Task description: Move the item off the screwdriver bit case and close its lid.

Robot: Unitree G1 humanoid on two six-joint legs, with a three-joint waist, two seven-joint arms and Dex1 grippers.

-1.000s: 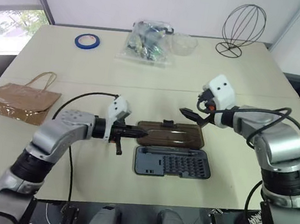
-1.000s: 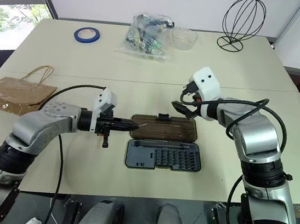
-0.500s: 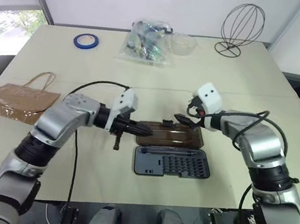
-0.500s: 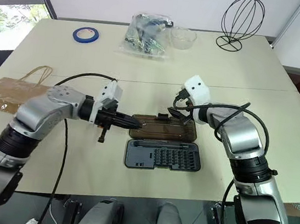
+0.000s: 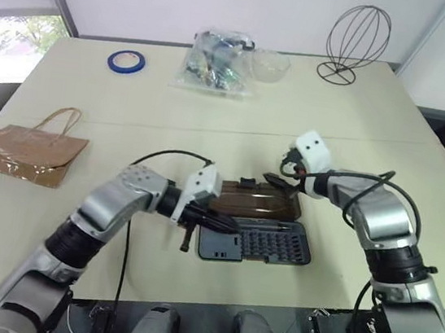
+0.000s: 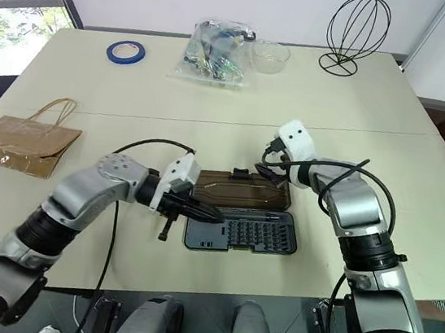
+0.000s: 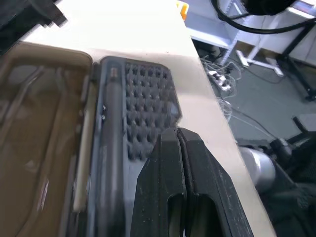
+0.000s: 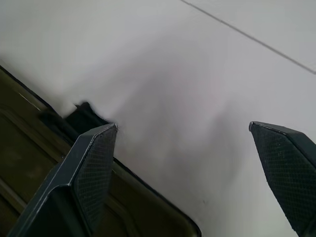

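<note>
From the left eye view, the case (image 5: 255, 240) lies open at the lower middle of the frame on the table (image 5: 133, 97), its tray of bits nearest the robot and the lid (image 5: 255, 199) folded flat just above it, the black latch tab on the lid's far edge. Nothing is lying on the tray or lid that I can make out, so closing looks like what is left. The left gripper (image 5: 227, 225) reaches in from the left over the tray's near-left corner; the right gripper (image 5: 280, 184) sits at the lid's far edge, right of the tab. In the left wrist view the left gripper's fingers (image 7: 197, 168) are pressed together on nothing, hovering above the bit rows. In the right wrist view the right gripper's fingers (image 8: 91, 163) are spread wide, one over the lid's rim beside the tab, the other over bare table. To do this well, I'd get a finger under that far edge and swing the lid toward the tray while the left steadies the tray against sliding, then press at the tab.
</note>
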